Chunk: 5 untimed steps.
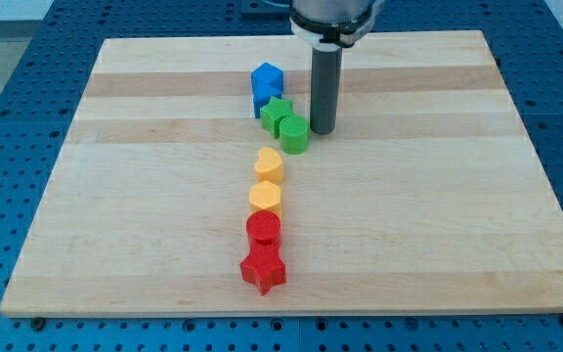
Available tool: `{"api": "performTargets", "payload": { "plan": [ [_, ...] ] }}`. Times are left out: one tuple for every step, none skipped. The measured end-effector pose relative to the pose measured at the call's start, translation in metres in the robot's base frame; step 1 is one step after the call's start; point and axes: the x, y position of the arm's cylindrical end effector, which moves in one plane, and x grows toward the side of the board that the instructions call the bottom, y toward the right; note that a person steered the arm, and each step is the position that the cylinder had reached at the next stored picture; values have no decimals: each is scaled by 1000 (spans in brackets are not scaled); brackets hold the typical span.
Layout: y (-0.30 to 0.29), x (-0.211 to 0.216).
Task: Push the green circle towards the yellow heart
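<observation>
— Eight blocks on my wooden board (145,196), strung top to bottom near the frame's centre. Where's the green circle?

— The green circle (295,133) sits just above centre: a short ribbed green cylinder, touching the green star (277,113) at its upper left. My tip (323,131) stands just to its right.

— And the yellow heart?

— The yellow heart (270,164) lies just below-left of the circle. No claw here, only a bare rod.
</observation>
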Motion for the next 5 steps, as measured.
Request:
{"api": "performTargets", "payload": {
  "plan": [
    [-8,11],
    [-18,24],
    [-21,29],
    [-21,31],
    [5,30]
  ]
}}
